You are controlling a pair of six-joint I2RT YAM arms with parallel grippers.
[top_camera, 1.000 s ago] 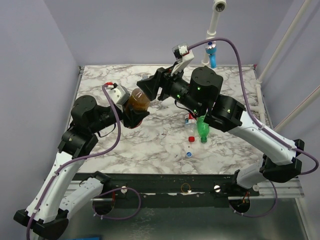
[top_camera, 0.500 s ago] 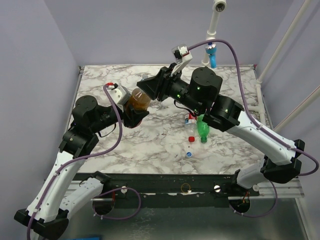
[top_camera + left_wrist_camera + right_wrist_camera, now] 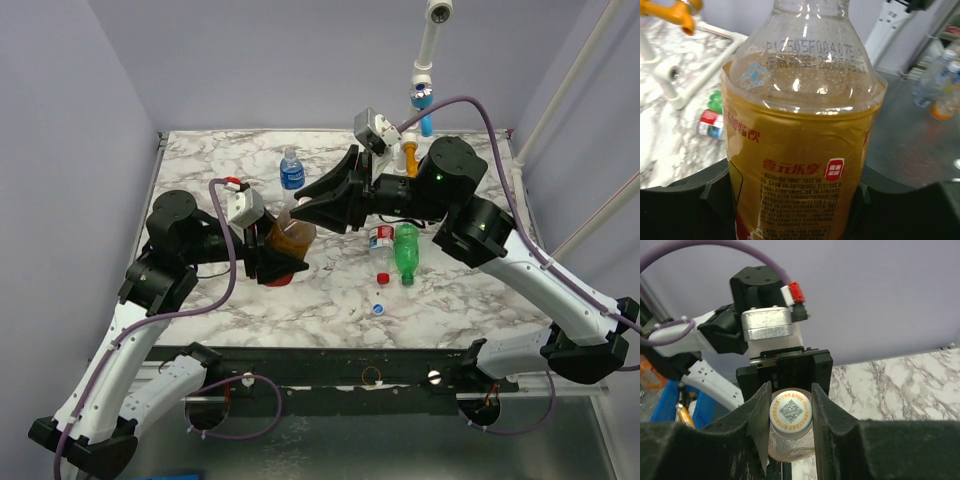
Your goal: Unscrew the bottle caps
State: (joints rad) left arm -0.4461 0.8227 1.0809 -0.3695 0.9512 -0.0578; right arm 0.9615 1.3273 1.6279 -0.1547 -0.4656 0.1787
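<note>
centre-left of the overhead view: left gripper [image 3: 284, 252] is clamped round the body of the amber plastic bottle with the red-gold label [image 3: 295, 235]. the bottle is tilted, neck toward the right arm. can't tell whether its base touches the marble-pattern table [image 3: 200, 170].

left wrist view agrees: the bottle fills the frame, black fingers [image 3: 690, 205] are tight against both sides of the label, and the tea-coloured liquid reaches the shoulder.

right gripper [image 3: 301, 208] reaches in from the right of the frame and meets the bottle neck. in the right wrist view its two black fingers [image 3: 759, 415] are closed onto the small round white plastic cap [image 3: 791, 411], touching it on both sides. the cap has a qr code on top and sits on the neck.

upper centre: clear plastic bottle with a blue label [image 3: 291, 170] stands upright behind the held one, apart from it.

right of centre: clear bottle with a red-white label [image 3: 379, 240] and all-green plastic bottle [image 3: 405, 252] are just beside each other. small red cap [image 3: 382, 278] is on the neck of the clear one, at its lower end in frame, and bluish-white cap [image 3: 378, 308] lies lower again.

top edge of the table: orange pipe fitting [image 3: 408, 155] and blue pipe fitting [image 3: 425, 112].
</note>
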